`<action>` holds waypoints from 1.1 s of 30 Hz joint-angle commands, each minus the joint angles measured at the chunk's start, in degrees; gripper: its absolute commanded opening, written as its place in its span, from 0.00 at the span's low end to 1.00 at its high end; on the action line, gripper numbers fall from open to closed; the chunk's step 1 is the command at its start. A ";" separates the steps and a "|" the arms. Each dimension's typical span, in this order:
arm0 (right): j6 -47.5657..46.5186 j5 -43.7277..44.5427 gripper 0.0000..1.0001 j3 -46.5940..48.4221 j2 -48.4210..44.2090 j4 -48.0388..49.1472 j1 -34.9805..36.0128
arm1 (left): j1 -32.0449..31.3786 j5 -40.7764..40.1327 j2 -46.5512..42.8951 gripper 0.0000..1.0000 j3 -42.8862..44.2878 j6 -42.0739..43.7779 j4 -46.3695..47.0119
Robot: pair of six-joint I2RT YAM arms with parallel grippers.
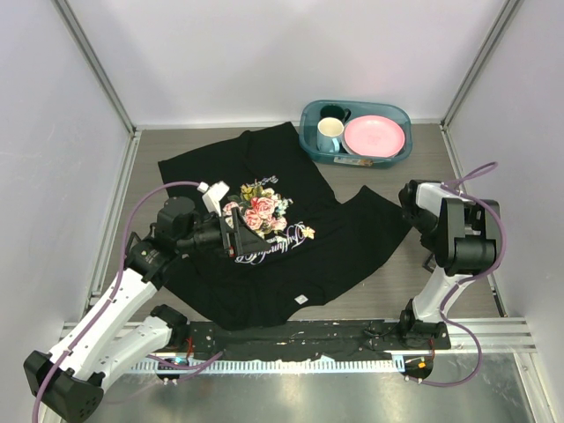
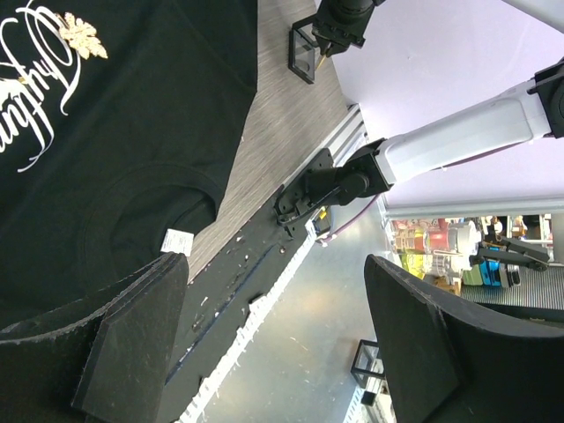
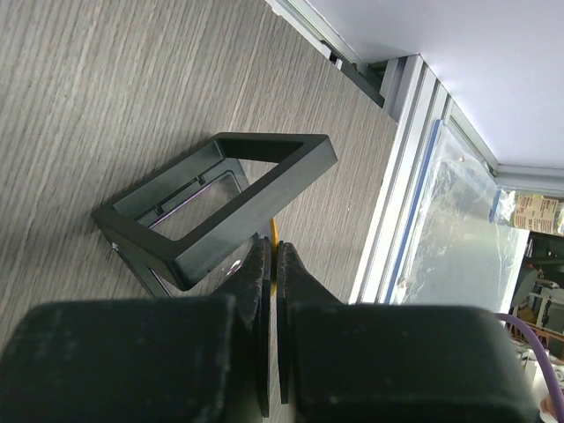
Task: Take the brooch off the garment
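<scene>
Two black fingers (image 2: pixel 132 344) of the left end effector (image 2: pixel 278 264) fill the bottom of its own wrist view. They stand wide apart with nothing between them. From above, that end effector sits over the middle of the garment (image 1: pixel 264 282), right by the pink rose print (image 1: pixel 260 210) and the white curly writing (image 2: pixel 35 97). It does not touch the cloth. The garment is a big black T-shirt, spread out on the grey worktop (image 1: pixel 388 273) and a bit crumpled at the edges. A small white label (image 2: pixel 179 240) shows at its neck hole, close to the black rail (image 1: pixel 291 335) along the near edge.

The right end effector (image 3: pixel 274 256) is off the shirt, over bare worktop on the right side. It is squeezed tight, and a thin yellow-orange strip pokes out between its two tips. That strip is the brooch (image 3: pixel 275 233), seen from its edge. So the brooch is off the garment and pinched in the right end effector. Just beside it a small black frame (image 3: pixel 247 211) with a clear pane inside stands on the worktop.

Over in the far right corner sits a teal tub (image 1: pixel 308 119). Inside it are a pink plate (image 1: pixel 374 137), a pale blue cup (image 1: pixel 330 134) and a dark mug (image 1: pixel 335 112)
</scene>
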 commanded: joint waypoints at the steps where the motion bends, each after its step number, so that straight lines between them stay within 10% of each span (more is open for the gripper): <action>1: 0.75 2.14 0.02 0.85 -0.44 0.43 -0.28 | 0.12 1.63 -0.73 0.86 0.00 -0.19 3.00; 33: -2.94 0.20 0.31 -0.30 -1.23 4.21 -0.19 | 0.12 -0.48 -3.81 0.86 -0.79 -0.54 1.59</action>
